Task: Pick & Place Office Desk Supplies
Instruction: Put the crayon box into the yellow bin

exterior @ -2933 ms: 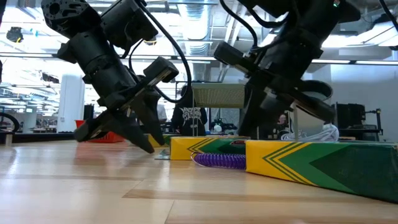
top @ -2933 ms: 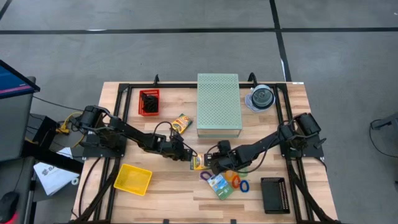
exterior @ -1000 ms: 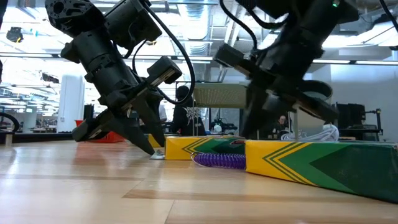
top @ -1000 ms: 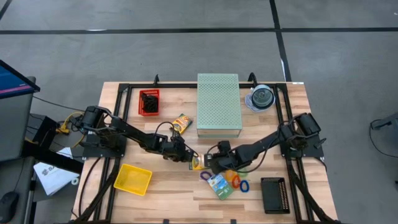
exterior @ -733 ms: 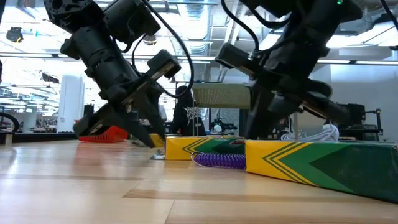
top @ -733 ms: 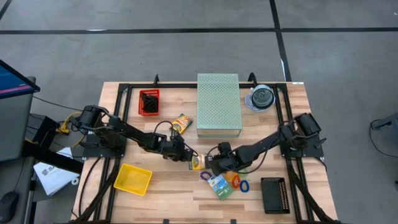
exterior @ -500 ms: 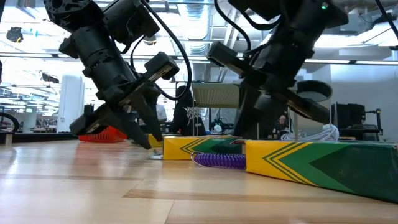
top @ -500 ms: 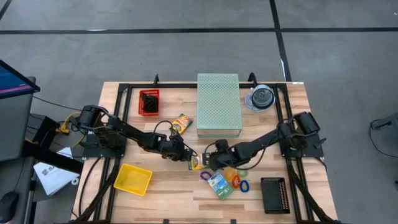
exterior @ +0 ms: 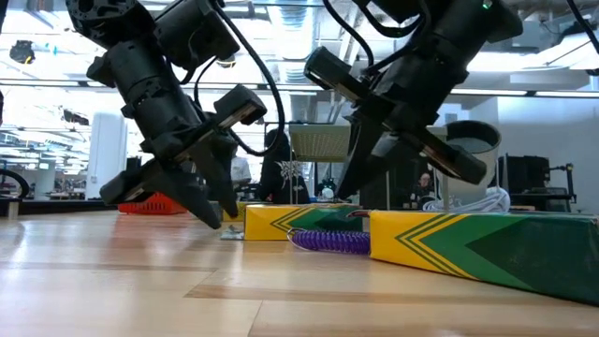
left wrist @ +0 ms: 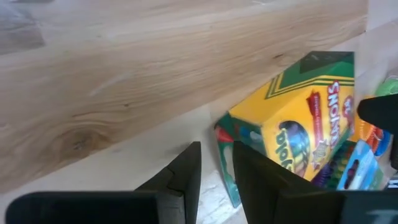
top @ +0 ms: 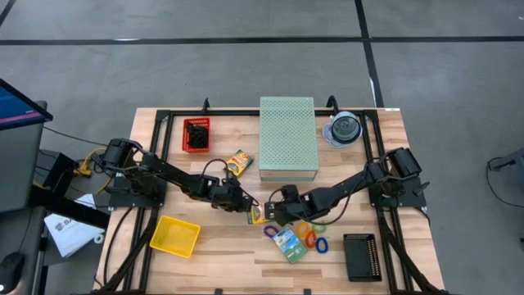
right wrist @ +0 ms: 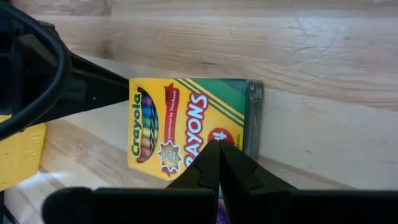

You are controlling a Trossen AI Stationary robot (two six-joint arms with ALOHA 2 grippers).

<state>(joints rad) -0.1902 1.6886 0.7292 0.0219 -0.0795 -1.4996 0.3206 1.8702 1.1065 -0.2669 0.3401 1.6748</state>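
Observation:
A yellow-and-green crayon box lies flat, printed face up, on the wooden table between my two grippers. My left gripper is at the box's left end, its fingers standing either side of the end flap. My right gripper is shut, its tips over the box's top face. Just in front lie a blue-and-green card packet, flat on the table, and purple, orange and blue elastic loops. My left gripper has the crayon box's left-end flap between its two fingers, coming slanting down from the table's left. The box lies flat on the table. My right gripper's shut fingertips rest on the middle of the box's printed top face, slanting down from the table's right.
Behind stand the pale green perforated box, a clear disc spindle, a red basket and another small yellow-orange box. A yellow tray sits front left, a black tray front right.
My right gripper, still shut, has edged toward the table's left over the crayon box and tipped a little steeper. The box stays flat on the table.

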